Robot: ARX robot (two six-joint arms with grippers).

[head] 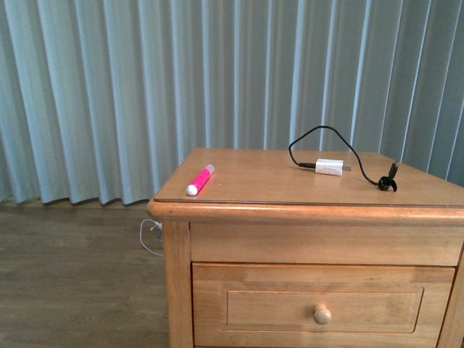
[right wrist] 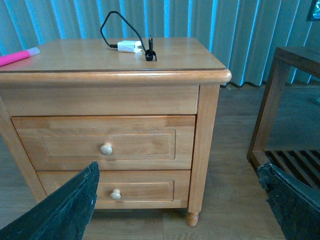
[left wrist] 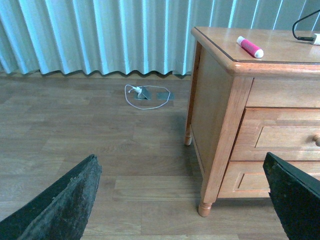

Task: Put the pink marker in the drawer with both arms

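The pink marker (head: 200, 180) lies on the nightstand top near its front left corner, white end toward the front. It also shows in the left wrist view (left wrist: 249, 46) and the right wrist view (right wrist: 18, 56). The top drawer (head: 323, 307) is shut, with a round knob (head: 322, 315); it also shows in the right wrist view (right wrist: 107, 144). My left gripper (left wrist: 182, 200) is open and empty, low over the floor to the left of the nightstand. My right gripper (right wrist: 177, 200) is open and empty, in front of the nightstand, low and away from the drawers.
A white charger plug (head: 330, 167) with a black cable (head: 324, 135) lies on the top toward the right. A second drawer (right wrist: 115, 190) sits below. A white cable (left wrist: 146, 95) lies on the floor by the curtain. A dark wooden table (right wrist: 282, 107) stands right of the nightstand.
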